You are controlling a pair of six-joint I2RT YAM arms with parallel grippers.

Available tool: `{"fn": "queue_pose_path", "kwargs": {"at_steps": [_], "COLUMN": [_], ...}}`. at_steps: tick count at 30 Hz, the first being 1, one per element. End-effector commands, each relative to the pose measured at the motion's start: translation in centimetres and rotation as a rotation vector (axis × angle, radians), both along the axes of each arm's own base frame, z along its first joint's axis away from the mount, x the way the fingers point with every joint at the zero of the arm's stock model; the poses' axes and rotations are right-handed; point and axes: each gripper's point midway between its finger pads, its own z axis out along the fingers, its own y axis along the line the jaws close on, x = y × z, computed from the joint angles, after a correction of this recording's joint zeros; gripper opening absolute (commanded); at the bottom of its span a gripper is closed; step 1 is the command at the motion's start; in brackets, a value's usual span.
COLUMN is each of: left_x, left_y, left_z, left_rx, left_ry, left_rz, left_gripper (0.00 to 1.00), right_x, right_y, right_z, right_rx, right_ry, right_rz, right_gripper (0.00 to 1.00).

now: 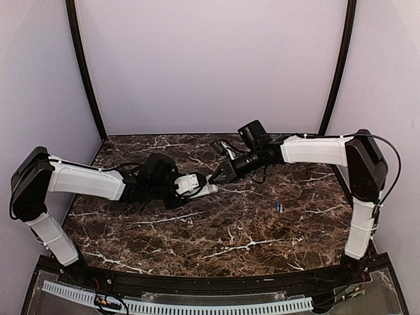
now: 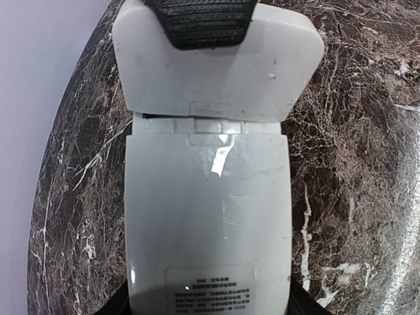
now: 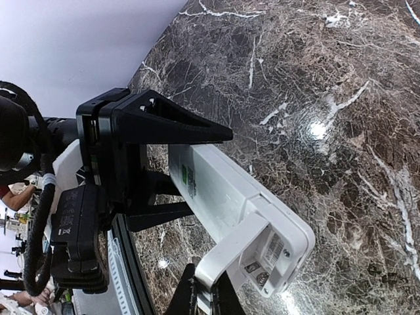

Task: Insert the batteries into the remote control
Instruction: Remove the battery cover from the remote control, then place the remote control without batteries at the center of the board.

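Opening up: my left gripper [image 3: 210,172] clamps the remote control [image 2: 207,223], my right gripper [image 3: 203,293] pinches the cover [image 2: 216,72]. Next, probably: pull it clear.

Bright even light, soft shadows, glare on marble table [image 3: 318,128]

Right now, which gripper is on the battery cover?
The right gripper: it pinches the battery cover at the end of the remote control, while the left gripper clamps the body.

remote control [image 2: 207,216]: lower end cut off | battery [image 1: 278,207]: tiny, details unreadable
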Motion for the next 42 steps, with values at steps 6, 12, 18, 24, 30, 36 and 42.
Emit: {"fn": "queue_pose_path", "kwargs": {"at_steps": [6, 12, 18, 24, 30, 36, 42], "left_x": [0.2, 0.3, 0.4, 1.4, -0.6, -6.1, -9.1], "left_y": [0.1, 0.5, 0.8, 2.1, 2.3, 2.1, 1.7], "left_z": [-0.4, -1.4, -2.4, -2.3, -2.4, -3.9, -4.6], "left_rx": [0.000, 0.017, 0.043, 0.064, 0.050, 0.049, 0.060], "left_ry": [-0.001, 0.019, 0.042, 0.044, 0.142, 0.415, 0.540], "left_rz": [0.005, 0.013, 0.026, 0.073, 0.031, -0.084, -0.200], "left_gripper": [0.00, 0.00, 0.00, 0.00, 0.00, 0.00, 0.00], "right_x": [0.0, 0.5, 2.7, 3.9, 3.9, 4.1, 4.7], "right_y": [-0.6, -1.5, -3.9, -6.7, -8.2, -9.3, -11.3], "right_z": [3.2, 4.7, 2.3, -0.6, -3.1, -3.8, -4.9], "right_rx": [0.054, 0.101, -0.014, -0.154, -0.269, -0.333, -0.454], "right_ry": [-0.016, -0.006, 0.018, 0.021, 0.025, 0.015, -0.005], "right_rz": [0.020, -0.003, -0.130, -0.227, -0.261, -0.297, -0.355], "right_gripper": [0.00, 0.00, 0.00, 0.00, 0.00, 0.04, 0.10]}}
